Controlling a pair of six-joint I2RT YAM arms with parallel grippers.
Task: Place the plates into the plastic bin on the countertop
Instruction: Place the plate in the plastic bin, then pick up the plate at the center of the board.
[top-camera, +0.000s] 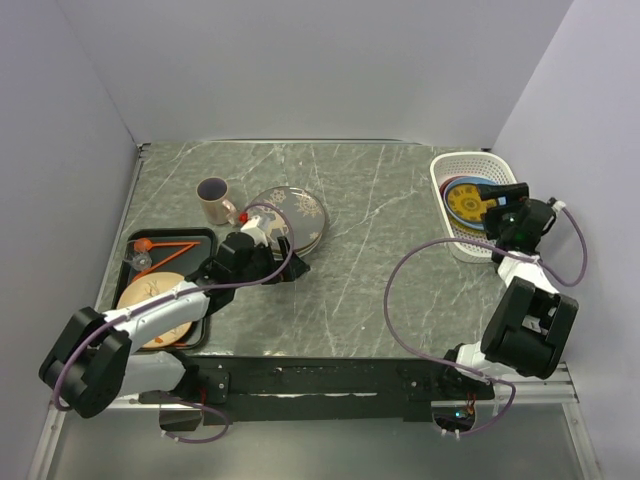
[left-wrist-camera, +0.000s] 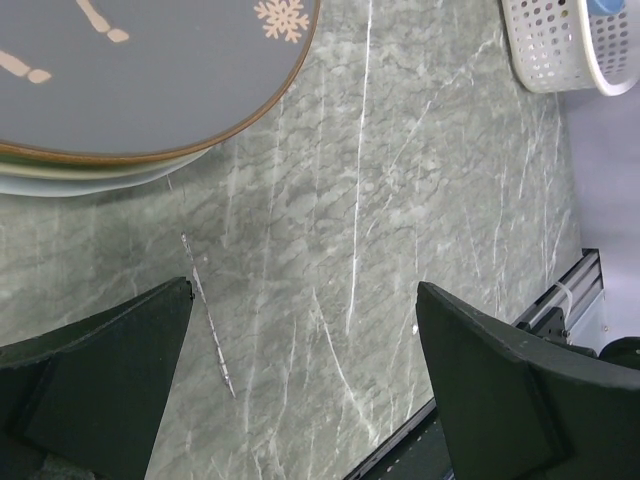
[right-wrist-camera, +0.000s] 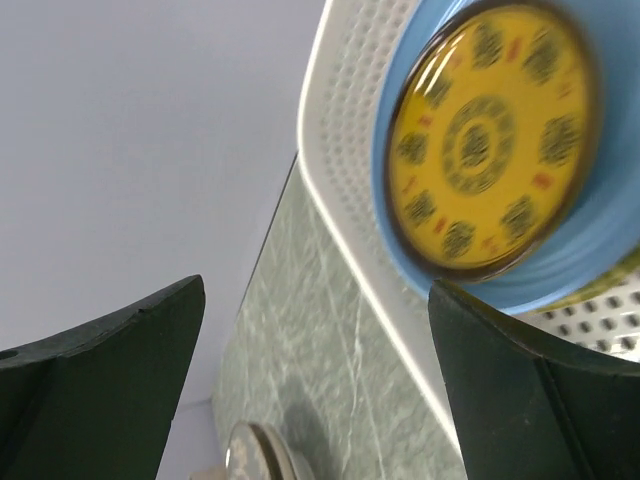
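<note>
Plate stack (top-camera: 296, 214), dark branch-pattern plate on top, sits on table (top-camera: 380, 270) just ahead of left fingers (top-camera: 278, 243), offset to one side of their gap, near but not touching. Left fingers spread wide, grasping nothing. Right fingers (top-camera: 497, 196) also released, hovering over bin (top-camera: 441, 192) holding yellow plate (right-wrist-camera: 490, 140) on blue plate (right-wrist-camera: 600, 230), well apart from the stack, so left arm looks nearer for next pick.
</note>
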